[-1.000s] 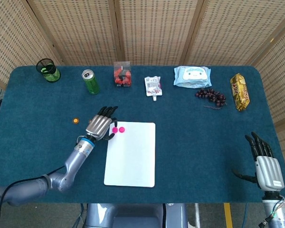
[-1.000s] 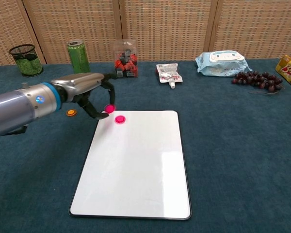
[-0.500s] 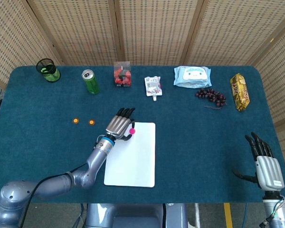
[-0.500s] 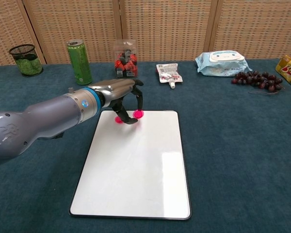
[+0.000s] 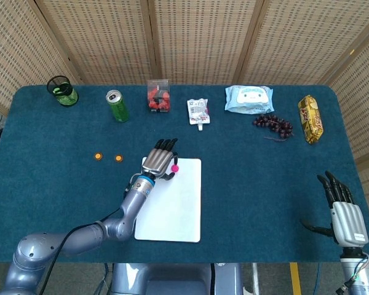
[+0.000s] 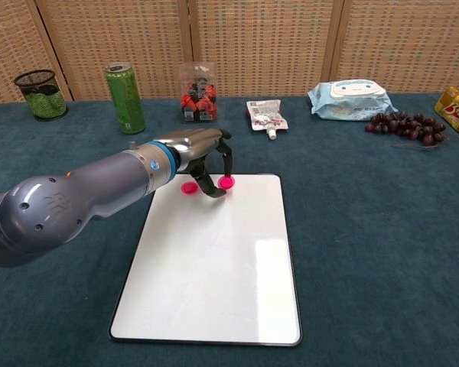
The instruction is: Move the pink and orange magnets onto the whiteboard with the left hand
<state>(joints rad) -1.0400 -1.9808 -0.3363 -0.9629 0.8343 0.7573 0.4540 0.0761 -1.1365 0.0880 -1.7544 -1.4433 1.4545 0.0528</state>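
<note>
Two pink magnets (image 6: 190, 188) lie along the whiteboard's (image 6: 214, 267) far edge — one (image 6: 226, 182) pinched by the left hand (image 6: 203, 149). Two orange magnets (image 5: 98, 156) (image 5: 118, 158) sit on the table, left of the board.

Green can (image 5: 117, 106), grapes (image 5: 272, 125), wipes (image 5: 249, 99)

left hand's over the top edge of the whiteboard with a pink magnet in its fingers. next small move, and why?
Probably lower and release. The left hand pinches a pink magnet already over the whiteboard, beside another pink magnet there. Two orange magnets wait on the cloth.
</note>
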